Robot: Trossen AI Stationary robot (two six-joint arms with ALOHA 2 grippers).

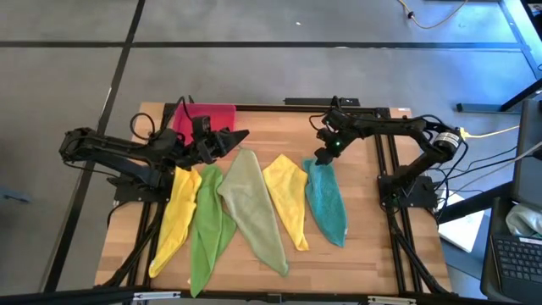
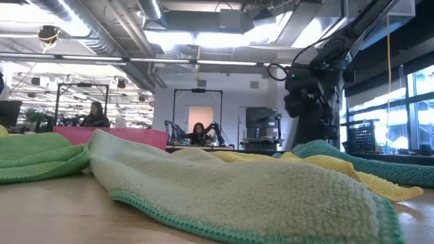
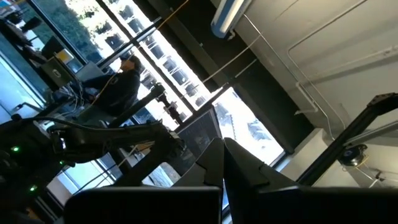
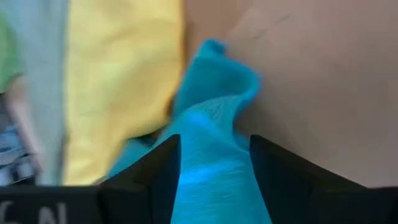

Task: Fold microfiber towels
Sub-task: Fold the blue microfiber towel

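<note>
Five microfiber towels lie side by side on the wooden table: yellow (image 1: 174, 220), bright green (image 1: 207, 227), pale olive (image 1: 254, 212), yellow (image 1: 288, 199) and teal (image 1: 327, 202). My right gripper (image 1: 322, 158) slants down over the teal towel's far end, open, its two fingers on either side of a raised fold of teal cloth (image 4: 211, 124). My left gripper (image 1: 240, 135) is shut, holds nothing and is raised above the table near the olive towel's far end, pointing upward (image 3: 222, 163). My right gripper comes slanting down from the far side onto the teal towel's far end (image 4: 208, 186). A raised fold of the cloth fills the gap between the open fingers (image 4: 163, 171). I cannot tell whether the fingers touch it. The towel lies on the table.
A pink-red tray (image 1: 212, 117) stands at the far left of the table, behind my left arm. Bare wood shows right of the teal towel (image 1: 373, 229) and along the far edge. People sit at desks in the room beyond (image 2: 95, 115).
</note>
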